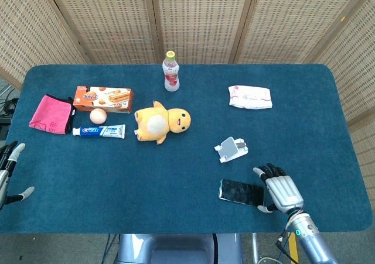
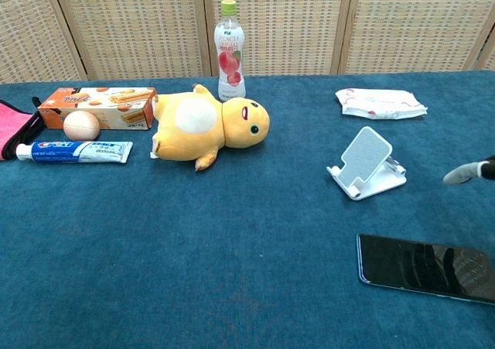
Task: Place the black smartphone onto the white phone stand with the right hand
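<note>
Both hands hold nothing: our right hand (image 1: 278, 191), fingers spread, sits just beside the black smartphone (image 1: 241, 192), which lies flat, glossy screen up, on the blue table (image 1: 176, 176) near the white phone stand (image 1: 232, 149); our left hand (image 1: 8, 173) is open at the table's edge.

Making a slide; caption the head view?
Right robot hand open beside the black smartphone, the white phone stand empty.

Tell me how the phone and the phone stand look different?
The black smartphone is dark and shiny; the white phone stand is pale and matte. The smartphone lies flat; the stand's back plate tilts up. The smartphone looks longer than the stand. Both sit on the blue table, untouched.
</note>
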`<state>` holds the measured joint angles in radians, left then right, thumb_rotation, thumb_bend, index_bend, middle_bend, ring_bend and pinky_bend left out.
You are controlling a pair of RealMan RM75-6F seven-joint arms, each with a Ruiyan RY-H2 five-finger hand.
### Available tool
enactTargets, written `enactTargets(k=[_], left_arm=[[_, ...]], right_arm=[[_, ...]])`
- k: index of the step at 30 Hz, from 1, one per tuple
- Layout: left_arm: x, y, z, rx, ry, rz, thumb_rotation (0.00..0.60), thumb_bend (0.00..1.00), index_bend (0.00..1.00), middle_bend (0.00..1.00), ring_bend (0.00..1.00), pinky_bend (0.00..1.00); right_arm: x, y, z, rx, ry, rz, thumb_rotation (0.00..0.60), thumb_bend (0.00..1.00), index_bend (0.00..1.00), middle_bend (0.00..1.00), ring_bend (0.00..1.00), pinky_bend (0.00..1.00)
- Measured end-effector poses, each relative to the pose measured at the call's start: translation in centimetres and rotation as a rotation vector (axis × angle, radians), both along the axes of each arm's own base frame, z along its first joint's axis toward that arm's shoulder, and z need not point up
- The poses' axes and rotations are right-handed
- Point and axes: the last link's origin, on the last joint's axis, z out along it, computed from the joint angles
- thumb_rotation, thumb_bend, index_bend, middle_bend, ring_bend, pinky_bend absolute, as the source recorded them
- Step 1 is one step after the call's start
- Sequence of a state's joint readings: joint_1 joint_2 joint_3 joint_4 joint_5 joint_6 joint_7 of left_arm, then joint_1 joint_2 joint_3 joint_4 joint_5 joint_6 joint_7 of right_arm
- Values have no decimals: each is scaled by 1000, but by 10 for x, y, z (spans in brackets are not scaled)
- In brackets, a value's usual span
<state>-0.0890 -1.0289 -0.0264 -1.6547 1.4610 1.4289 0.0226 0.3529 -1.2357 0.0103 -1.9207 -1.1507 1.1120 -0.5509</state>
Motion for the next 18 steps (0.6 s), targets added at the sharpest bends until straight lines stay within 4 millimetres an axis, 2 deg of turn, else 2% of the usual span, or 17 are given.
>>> enactTargets(k=[3, 9, 18], left_arm=[[0, 1, 0, 0, -1, 2, 600, 0, 0, 0, 0, 0], [0, 2, -2, -8, 3, 9, 600, 0, 0, 0, 0, 0], [-1, 3, -3, -10, 7, 13, 600, 0, 0, 0, 0, 0]], right_arm=[[8, -1, -14, -3, 13, -15, 600, 0, 168, 195, 124, 173], [14, 4, -36, 13, 7, -66, 600, 0, 170, 197, 127, 193], [16, 3, -50, 42, 23, -83, 600, 0, 180, 207, 131, 193]])
